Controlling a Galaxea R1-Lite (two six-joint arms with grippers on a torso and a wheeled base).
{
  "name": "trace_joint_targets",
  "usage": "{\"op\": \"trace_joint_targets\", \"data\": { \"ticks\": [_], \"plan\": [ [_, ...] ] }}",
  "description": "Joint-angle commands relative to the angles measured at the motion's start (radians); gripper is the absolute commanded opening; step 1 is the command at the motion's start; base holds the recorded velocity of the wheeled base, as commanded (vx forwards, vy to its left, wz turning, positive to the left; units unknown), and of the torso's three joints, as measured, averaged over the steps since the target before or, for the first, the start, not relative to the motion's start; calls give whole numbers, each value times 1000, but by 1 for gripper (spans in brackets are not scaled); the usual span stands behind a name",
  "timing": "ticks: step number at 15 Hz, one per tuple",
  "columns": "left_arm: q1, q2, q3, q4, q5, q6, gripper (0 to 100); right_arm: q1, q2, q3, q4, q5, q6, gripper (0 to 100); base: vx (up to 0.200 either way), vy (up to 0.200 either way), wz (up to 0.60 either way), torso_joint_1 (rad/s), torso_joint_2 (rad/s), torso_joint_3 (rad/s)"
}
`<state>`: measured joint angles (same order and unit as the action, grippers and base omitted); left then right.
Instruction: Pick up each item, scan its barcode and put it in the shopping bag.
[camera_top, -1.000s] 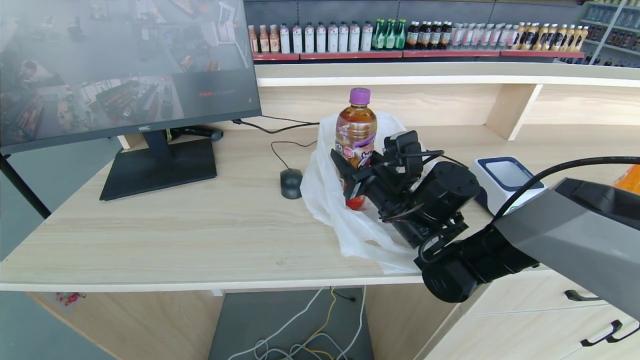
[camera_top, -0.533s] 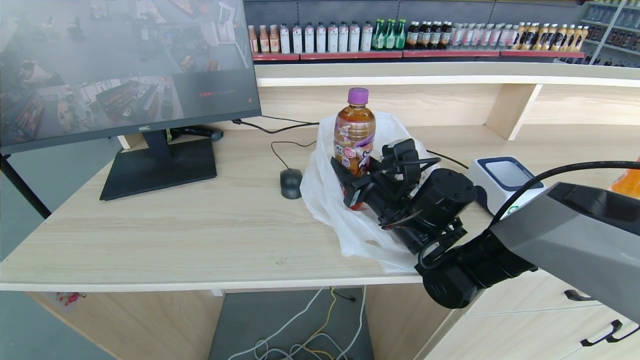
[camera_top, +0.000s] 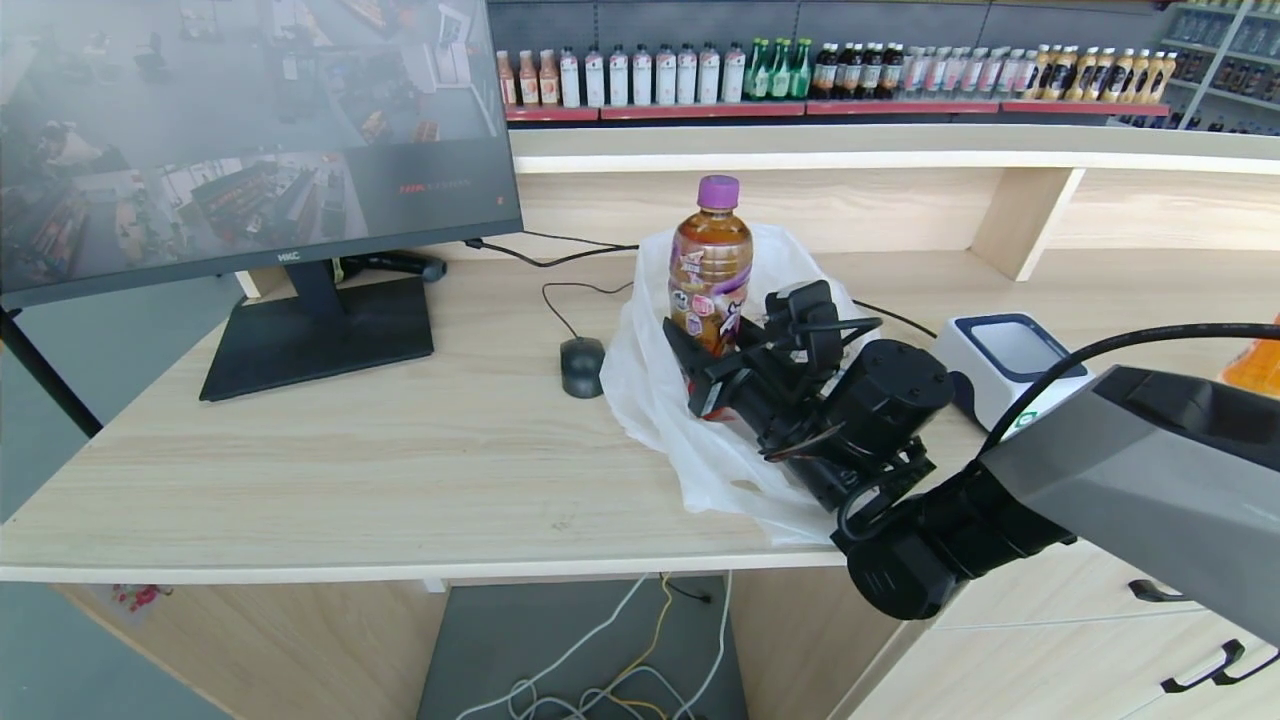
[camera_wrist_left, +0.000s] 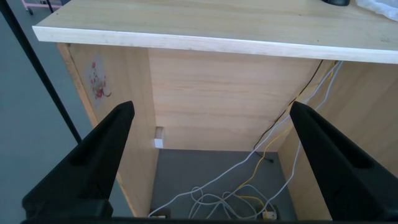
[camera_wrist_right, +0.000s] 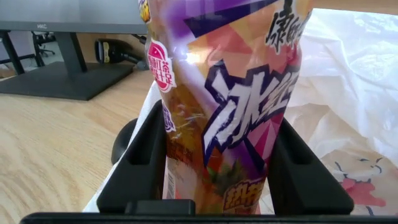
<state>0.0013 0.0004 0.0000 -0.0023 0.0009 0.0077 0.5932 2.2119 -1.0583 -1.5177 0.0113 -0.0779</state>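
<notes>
An upright tea bottle (camera_top: 712, 258) with a purple cap and a purple-orange label is held low on its body by my right gripper (camera_top: 703, 362), which is shut on it. The bottle stands over the crumpled white shopping bag (camera_top: 650, 400) at the desk's middle right; whether its base is inside the bag I cannot tell. Up close, the bottle (camera_wrist_right: 230, 106) sits between two black fingers (camera_wrist_right: 140, 158), with the bag (camera_wrist_right: 348, 93) behind it. My left gripper (camera_wrist_left: 211, 155) is open in front of the desk, higher than the desk top, nothing between its fingers.
A white barcode scanner (camera_top: 1010, 360) stands right of the bag, partly behind my right arm. A black mouse (camera_top: 582, 365) and its cable lie left of the bag, a monitor (camera_top: 250, 130) at the far left. An orange item (camera_top: 1255, 365) shows at the right edge.
My right gripper has held the bottle nearly in place over the bag; in the last half second it has hardly moved.
</notes>
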Motion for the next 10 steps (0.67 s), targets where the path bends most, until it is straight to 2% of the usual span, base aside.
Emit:
{"op": "trace_joint_targets", "data": {
  "ticks": [1,2,3,10],
  "plan": [
    [0,0,0,-1,-1,0,100,-4,-28,23,-1,-1,4,0,0,0,0,0,0,0],
    [0,0,0,-1,1,0,100,-12,-38,29,-6,1,6,0,0,0,0,0,0,0],
    [0,0,0,-1,-1,0,100,-13,-44,32,-7,1,6,100,0,0,0,0,0,0],
    [0,0,0,-1,1,0,100,-12,-193,143,-13,-10,9,100,0,0,0,0,0,0]
  ]
}}
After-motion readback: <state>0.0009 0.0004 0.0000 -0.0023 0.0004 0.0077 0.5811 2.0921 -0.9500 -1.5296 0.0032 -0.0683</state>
